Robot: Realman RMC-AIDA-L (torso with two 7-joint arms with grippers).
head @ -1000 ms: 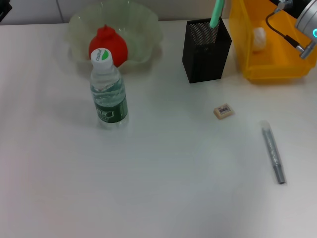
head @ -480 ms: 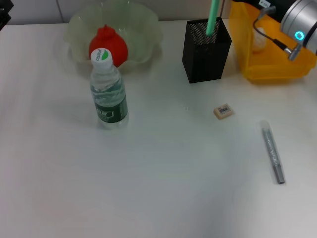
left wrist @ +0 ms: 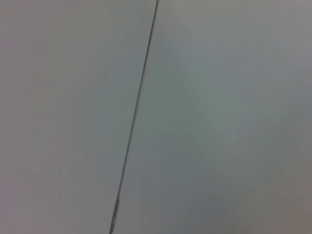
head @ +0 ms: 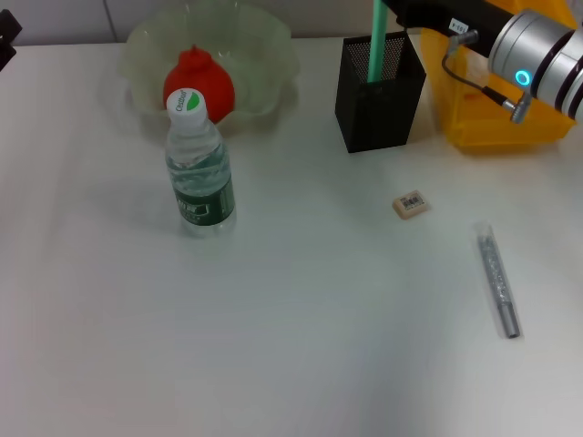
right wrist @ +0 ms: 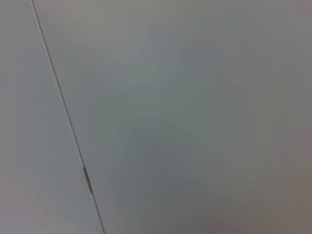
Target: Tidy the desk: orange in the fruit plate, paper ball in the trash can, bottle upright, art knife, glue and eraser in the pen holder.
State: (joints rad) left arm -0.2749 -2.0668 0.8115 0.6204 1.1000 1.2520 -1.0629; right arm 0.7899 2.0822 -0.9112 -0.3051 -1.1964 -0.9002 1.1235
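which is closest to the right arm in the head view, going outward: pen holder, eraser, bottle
From the right arm, at the far right over the trash can:
1. Pen holder, just to its left.
2. Eraser, mid-table, nearer the robot.
3. Bottle, upright on the left side.

Red-orange orange, pale-green fruit plate, black mesh pen holder, yellow trash can.

Left wrist view: you have only a plain pale surface before you.

You see one thin dark seam crossing it from edge to edge on a slight slant, splitting it into two flat panels of near-identical grey-white tone. Near one end the seam carries a short, slightly thicker mark. You cannot tell from this view what the surface is.
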